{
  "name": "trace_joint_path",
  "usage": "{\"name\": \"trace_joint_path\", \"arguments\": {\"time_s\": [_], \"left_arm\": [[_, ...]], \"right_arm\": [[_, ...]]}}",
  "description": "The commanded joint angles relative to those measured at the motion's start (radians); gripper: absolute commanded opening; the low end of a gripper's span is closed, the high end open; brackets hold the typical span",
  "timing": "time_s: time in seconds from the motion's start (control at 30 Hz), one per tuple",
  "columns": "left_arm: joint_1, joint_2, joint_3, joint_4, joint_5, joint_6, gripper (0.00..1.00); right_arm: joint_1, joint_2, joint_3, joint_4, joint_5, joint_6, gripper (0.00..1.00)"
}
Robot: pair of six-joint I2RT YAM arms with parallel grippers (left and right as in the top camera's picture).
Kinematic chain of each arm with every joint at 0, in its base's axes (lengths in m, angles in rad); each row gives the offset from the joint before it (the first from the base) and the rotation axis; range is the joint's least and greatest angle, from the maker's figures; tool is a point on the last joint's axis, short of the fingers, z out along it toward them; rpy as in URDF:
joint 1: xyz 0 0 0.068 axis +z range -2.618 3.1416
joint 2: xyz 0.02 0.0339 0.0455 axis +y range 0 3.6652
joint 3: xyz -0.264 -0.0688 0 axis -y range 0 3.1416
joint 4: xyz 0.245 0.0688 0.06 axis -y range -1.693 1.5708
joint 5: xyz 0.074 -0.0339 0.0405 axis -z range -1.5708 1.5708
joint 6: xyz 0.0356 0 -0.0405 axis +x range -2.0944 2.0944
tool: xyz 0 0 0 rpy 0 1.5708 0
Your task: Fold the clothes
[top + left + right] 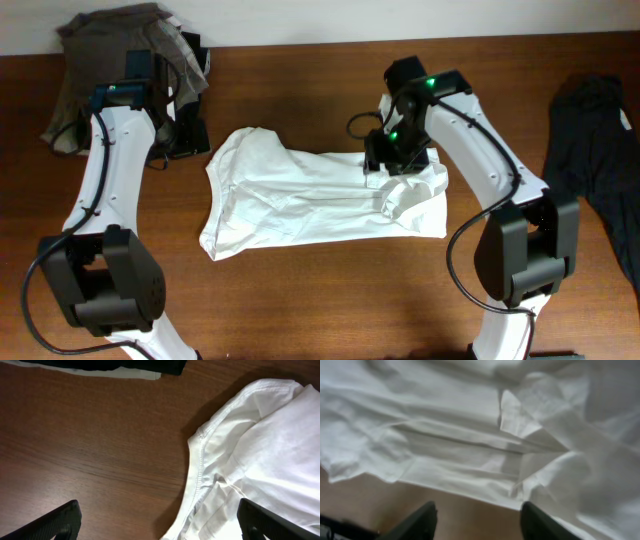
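Overhead view: the white T-shirt (300,195) lies spread and creased on the middle of the desk (330,300), between the two arms. The left fingers (190,135) stand just beside the shirt's left end without touching it; a pile of grey and dark garments (110,50) lies just behind them at the desk's far left corner. The right fingers (378,165) are positioned over the bunched right end of the shirt. A separate dark garment (600,150) lies well apart from the right fingers, at the desk's right edge. Left wrist view: the left fingers (60,520) are released and spread wide, with nothing between them except bare desk (90,435) and the stitched edge of the shirt. The white T-shirt (270,450) occupies the area ahead of the right-hand finger. A strip of dark fabric (150,365) lies far ahead of both fingers. Right wrist view: the right fingers (422,520) are released, standing apart with no fabric held between them. The hem of the white T-shirt (470,435) lies just ahead of the fingertips, and its folded layers fill the area beyond. Bare desk (370,495) shows between and beside the fingers.
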Motion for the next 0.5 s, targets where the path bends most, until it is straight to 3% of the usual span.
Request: {"name": "trace_joint_path", "arguments": {"time_s": [0.0, 0.1, 0.2, 0.3, 0.47], "left_arm": [[0.007, 0.007, -0.013, 0.000, 0.008, 0.006, 0.99], [0.006, 0.007, -0.013, 0.000, 0.008, 0.006, 0.99], [0.007, 0.007, -0.013, 0.000, 0.008, 0.005, 0.99], [0.006, 0.007, -0.013, 0.000, 0.008, 0.006, 0.99], [0.007, 0.007, -0.013, 0.000, 0.008, 0.006, 0.99]], "right_arm": [[-0.010, -0.025, 0.152, -0.085, 0.043, -0.057, 0.68], [-0.010, -0.024, 0.166, -0.182, 0.188, -0.022, 0.86], [-0.002, -0.021, 0.108, -0.211, 0.198, -0.029, 0.83], [0.027, -0.020, 0.001, -0.193, 0.280, -0.024, 0.72], [0.064, -0.020, -0.117, -0.152, 0.396, 0.146, 0.68]]}}
